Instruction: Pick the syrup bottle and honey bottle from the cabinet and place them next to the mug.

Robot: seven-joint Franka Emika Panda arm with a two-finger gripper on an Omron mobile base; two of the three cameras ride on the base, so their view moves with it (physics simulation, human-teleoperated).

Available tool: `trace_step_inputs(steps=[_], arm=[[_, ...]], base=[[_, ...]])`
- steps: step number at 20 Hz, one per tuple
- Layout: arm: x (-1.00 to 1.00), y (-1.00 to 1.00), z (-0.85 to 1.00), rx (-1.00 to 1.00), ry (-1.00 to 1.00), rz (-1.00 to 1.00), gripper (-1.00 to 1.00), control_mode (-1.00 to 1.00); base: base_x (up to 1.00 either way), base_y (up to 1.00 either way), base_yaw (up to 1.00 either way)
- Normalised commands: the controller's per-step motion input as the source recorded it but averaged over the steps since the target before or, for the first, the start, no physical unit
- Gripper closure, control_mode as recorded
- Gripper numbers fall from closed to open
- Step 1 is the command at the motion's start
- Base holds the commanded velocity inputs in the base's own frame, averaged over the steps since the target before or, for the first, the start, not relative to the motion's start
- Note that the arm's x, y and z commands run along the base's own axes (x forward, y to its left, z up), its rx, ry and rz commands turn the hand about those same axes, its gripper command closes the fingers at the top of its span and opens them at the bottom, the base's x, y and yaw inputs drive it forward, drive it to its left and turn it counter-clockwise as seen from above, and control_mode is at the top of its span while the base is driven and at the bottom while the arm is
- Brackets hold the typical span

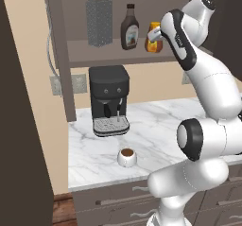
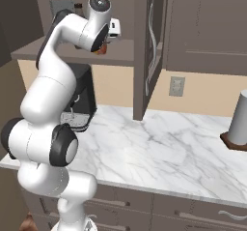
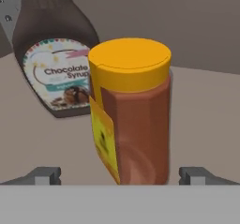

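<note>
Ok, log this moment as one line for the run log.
stage: reaching for honey bottle | tool: open, fingers either side of it | syrup bottle: on cabinet shelf | mug: on counter

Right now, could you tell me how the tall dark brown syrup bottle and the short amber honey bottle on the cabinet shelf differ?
The tall dark brown syrup bottle rises well above the short amber honey bottle. The syrup bottle has a narrow neck and a pale label; the honey bottle is squat, with a wide yellow-orange cap and a yellow label. The honey bottle sits between the open gripper's fingertips; the syrup bottle stands off to one side. Both stand upright on the cabinet shelf.
</note>
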Motion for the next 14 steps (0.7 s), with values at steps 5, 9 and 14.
trace_step_inputs(steps=[5,9,14], arm=[[0.03,0.0,0.0,0.0,0.0,0.0,-1.0,-1.0],[0.01,0.0,-0.05,0.0,0.0,0.0,-1.0,-1.0],[0.05,0.0,-0.08,0.0,0.0,0.0,-1.0,-1.0]], base=[[0.0,0.0,0.0],[0.0,0.0,0.0],[0.0,0.0,0.0]])
